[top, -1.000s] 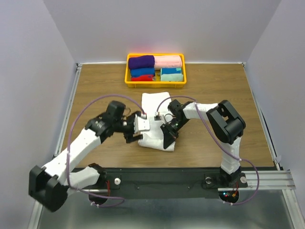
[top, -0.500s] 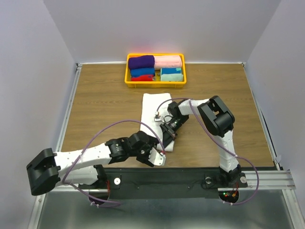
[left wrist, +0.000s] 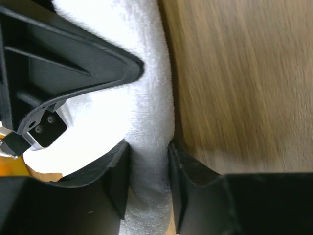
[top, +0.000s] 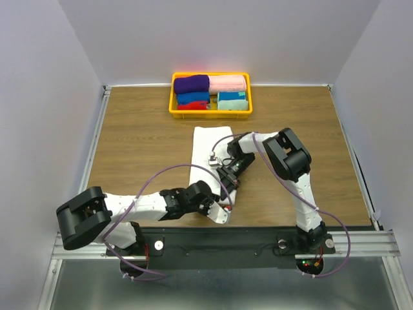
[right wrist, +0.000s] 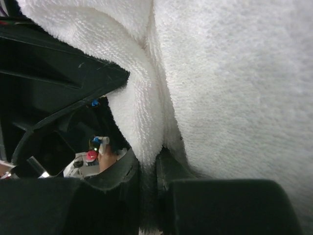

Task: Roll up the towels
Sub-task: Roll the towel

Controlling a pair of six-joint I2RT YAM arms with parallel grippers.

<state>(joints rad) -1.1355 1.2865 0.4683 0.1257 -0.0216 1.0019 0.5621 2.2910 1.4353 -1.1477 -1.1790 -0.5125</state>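
Two wrist views, left claw (left wrist: 148,156), right claw (right wrist: 148,171) each pinching white towel (left wrist: 146,58) fold; overhead alone shows purple towel (top: 191,84)

The white towel (top: 208,145) is soft and fluffy. It lies in the middle of the table (top: 142,142), with its long side running from the far edge toward the near edge. Its far part lies flat on the wood. Its near end is bunched up into a thick, round fold. The left gripper (left wrist: 149,164) squeezes this fold at the near end, and the right gripper (right wrist: 148,171) pinches a thin fold a little farther back. The purple towel (top: 191,84) is dark and rolled into a fat tube. It lies in the back left corner of the yellow basket (top: 210,114).
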